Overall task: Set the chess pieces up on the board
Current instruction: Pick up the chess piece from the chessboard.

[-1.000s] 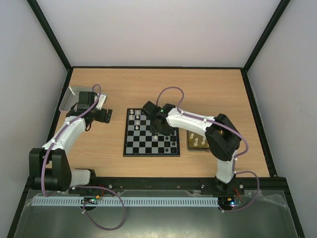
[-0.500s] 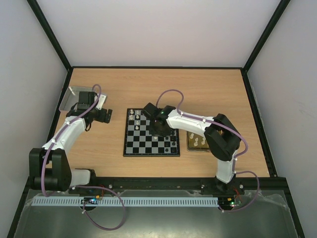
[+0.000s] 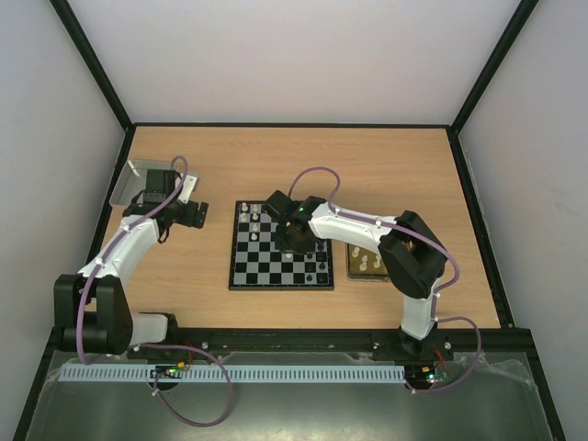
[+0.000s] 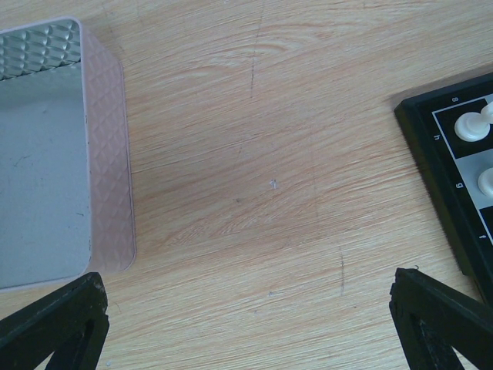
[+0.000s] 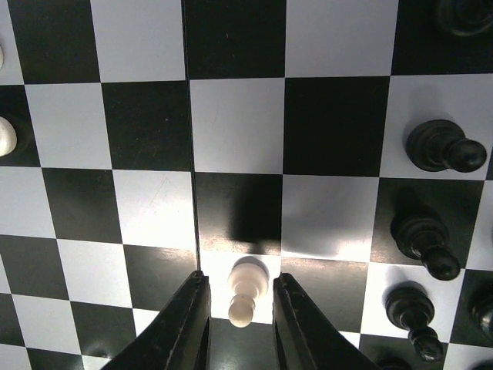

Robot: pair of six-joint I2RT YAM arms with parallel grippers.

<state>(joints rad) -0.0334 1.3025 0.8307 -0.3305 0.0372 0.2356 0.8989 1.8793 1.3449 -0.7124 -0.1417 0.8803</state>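
Note:
The black-and-white board point(image 3: 276, 276) lies mid-table. My right gripper point(image 3: 294, 237) hangs over its far right part. In the right wrist view its jaws point(image 5: 240, 279) stand narrowly open on either side of an upright white pawn point(image 5: 246, 291) on a white square, with a thin gap on each side. Several black chess pieces point(image 5: 443, 146) stand along the right of that view, and a white one point(image 5: 5, 136) shows at the left edge. My left gripper point(image 4: 246, 281) is wide open over bare wood, left of the board's corner point(image 4: 435, 135), where white pieces point(image 4: 470, 125) stand.
A grey metal tray point(image 4: 108, 154) lies at the far left, by my left gripper point(image 3: 188, 213). A shiny yellow tray point(image 3: 354, 266) holding white pieces lies right of the board, partly under my right arm. White pieces point(image 3: 248, 216) stand at the board's far left corner.
My right gripper has shifted slightly towards the near side over the board. The left arm has not moved.

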